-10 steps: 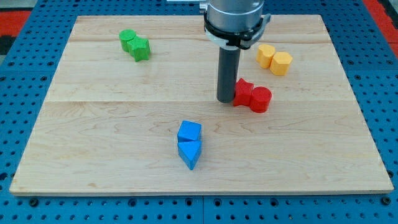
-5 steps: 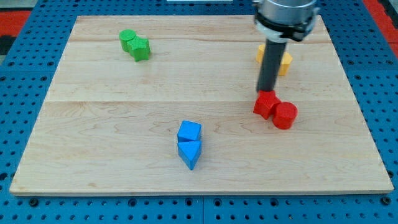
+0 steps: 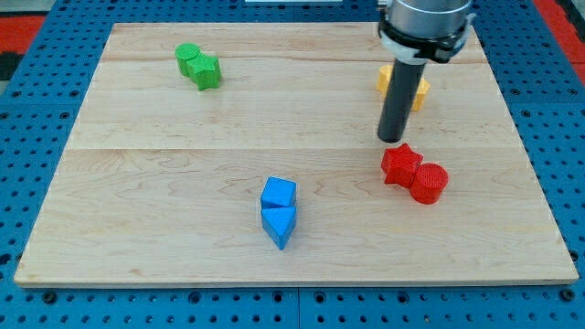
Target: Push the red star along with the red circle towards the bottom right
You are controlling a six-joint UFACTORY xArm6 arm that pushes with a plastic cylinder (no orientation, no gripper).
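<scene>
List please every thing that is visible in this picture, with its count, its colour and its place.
red star: 1, red, right of centre, touching the red circle
red circle: 1, red, lower right of the star
blue blocks: 2, blue, bottom centre, touching
green blocks: 2, green, top left, touching
yellow blocks: 2, yellow, top right, partly behind the rod
board: 1, light wood
my tip: 1, dark, just above the red star
</scene>
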